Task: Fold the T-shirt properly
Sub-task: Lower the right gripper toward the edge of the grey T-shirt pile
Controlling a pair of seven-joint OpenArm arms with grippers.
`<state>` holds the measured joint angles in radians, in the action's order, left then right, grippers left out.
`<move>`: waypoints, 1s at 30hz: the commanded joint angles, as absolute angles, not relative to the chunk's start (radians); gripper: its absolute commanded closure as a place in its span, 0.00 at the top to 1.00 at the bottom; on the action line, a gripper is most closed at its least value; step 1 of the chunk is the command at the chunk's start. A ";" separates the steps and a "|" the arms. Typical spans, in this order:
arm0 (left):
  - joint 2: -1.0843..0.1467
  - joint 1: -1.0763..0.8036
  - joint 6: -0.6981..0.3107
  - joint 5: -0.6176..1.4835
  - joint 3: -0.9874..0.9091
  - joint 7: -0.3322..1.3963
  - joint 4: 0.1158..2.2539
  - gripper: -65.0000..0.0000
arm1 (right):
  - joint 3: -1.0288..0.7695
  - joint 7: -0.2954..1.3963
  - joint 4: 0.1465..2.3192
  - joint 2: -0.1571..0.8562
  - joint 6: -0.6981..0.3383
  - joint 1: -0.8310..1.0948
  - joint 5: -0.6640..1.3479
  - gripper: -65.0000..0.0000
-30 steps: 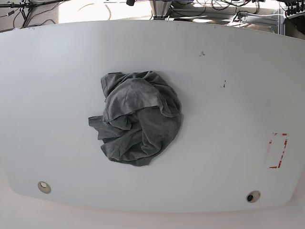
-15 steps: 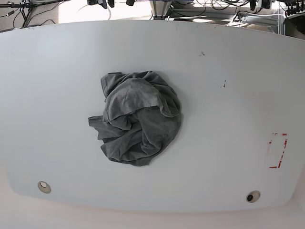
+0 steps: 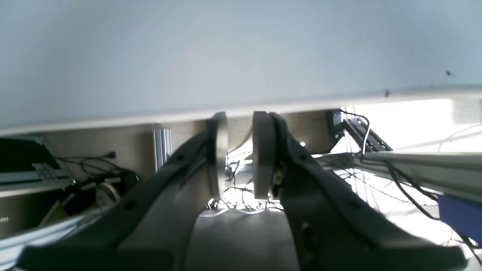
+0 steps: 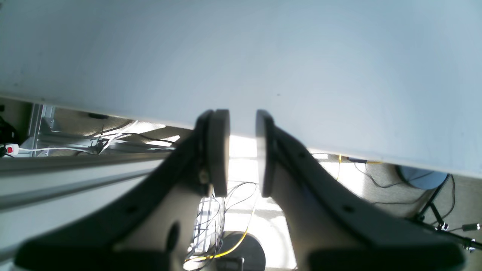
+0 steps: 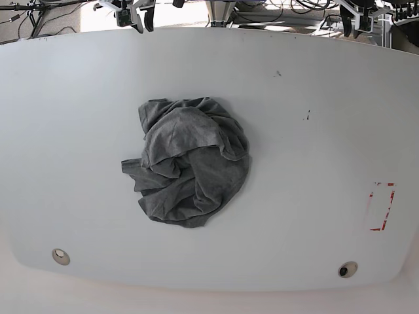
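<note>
The T-shirt (image 5: 190, 160) is a dark grey crumpled heap lying a little left of the middle of the white table (image 5: 314, 131). Both grippers hang at the table's far edge, well away from the cloth. My right gripper (image 5: 145, 25) is at the top left of the base view, and my left gripper (image 5: 354, 26) is at the top right. In the left wrist view my left gripper (image 3: 240, 120) has a narrow gap between its pads with nothing in it. My right gripper (image 4: 243, 116) stands the same way over the table edge. Neither wrist view shows the T-shirt.
A red-outlined rectangle (image 5: 382, 207) is marked on the table near its right edge. Two round fittings (image 5: 60, 256) (image 5: 347, 269) sit in the near corners. Cables, rails and stands crowd the floor beyond the far edge (image 5: 262, 16).
Both grippers have come into the base view at the table's far edge, reaching further in over the last second. The T-shirt has not moved.
</note>
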<state>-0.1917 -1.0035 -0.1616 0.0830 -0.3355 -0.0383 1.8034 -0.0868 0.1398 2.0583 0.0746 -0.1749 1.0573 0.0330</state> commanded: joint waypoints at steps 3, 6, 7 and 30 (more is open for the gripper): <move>-0.203 -0.980 -0.156 0.084 -0.341 -0.069 1.823 0.15 | -0.099 0.108 2.077 0.073 -0.176 1.038 0.040 0.18; -0.210 -0.969 -0.157 0.086 -0.344 -0.073 1.827 0.15 | -0.099 0.107 2.078 0.073 -0.175 1.021 0.040 0.18; -0.213 -0.965 -0.158 0.086 -0.344 -0.075 1.828 0.15 | -0.098 0.107 2.079 0.073 -0.175 1.015 0.041 0.18; -0.214 -0.872 -0.158 0.109 -0.389 -0.077 1.850 0.15 | -0.080 0.159 2.083 0.119 -0.172 0.855 0.038 0.18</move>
<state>-0.2062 -0.8719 -0.1646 0.0959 -0.3801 -0.0456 1.8355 -0.0792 0.1829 2.0605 0.1135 -0.1745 0.8677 0.0303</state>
